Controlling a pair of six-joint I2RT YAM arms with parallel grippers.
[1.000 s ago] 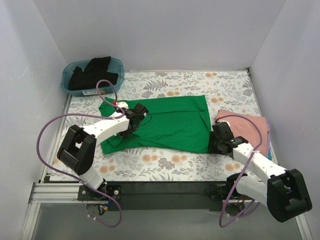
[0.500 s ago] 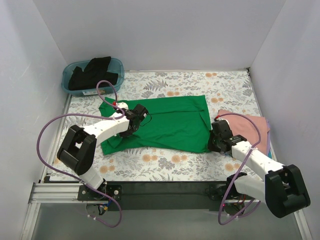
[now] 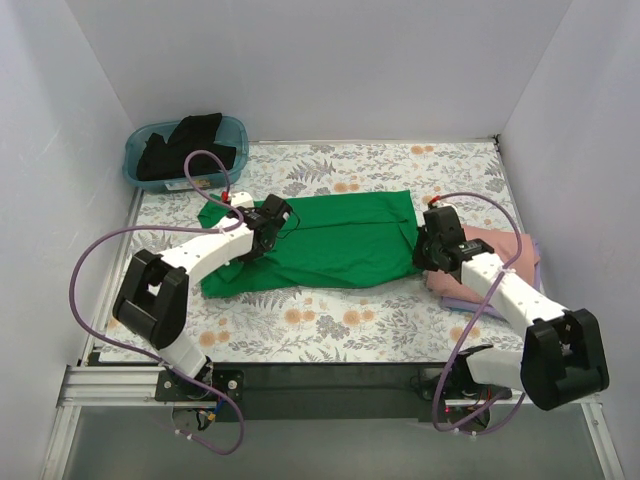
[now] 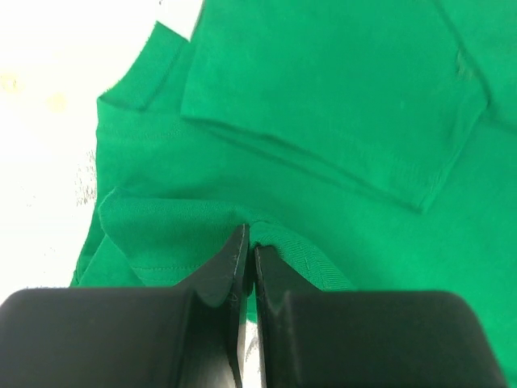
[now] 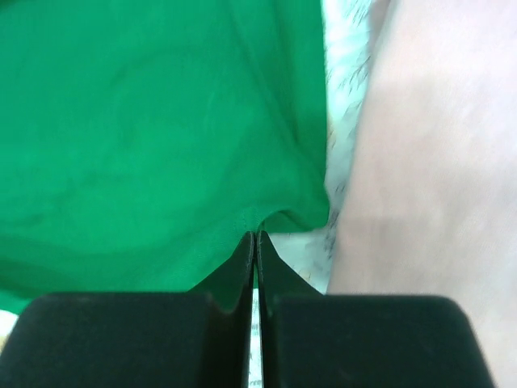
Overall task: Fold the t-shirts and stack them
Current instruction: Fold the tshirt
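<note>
The bright green t-shirt lies across the middle of the floral table. My left gripper is shut on the green cloth by its collar end, and the wrist view shows the pinched fold. My right gripper is shut on the shirt's hem edge at the right and lifts it. A folded salmon pink t-shirt lies on a lavender one at the right; the pink one also shows in the right wrist view. A black t-shirt lies in the tub.
A teal plastic tub stands at the back left corner. White walls enclose the table on three sides. The table's floral cover shows in front of the green shirt. Purple cables loop from both arms.
Both grippers have moved away from me with the green shirt's near edge. The shirt's front edge has been carried back, so it now looks narrower. The right arm now reaches across the pink shirt.
</note>
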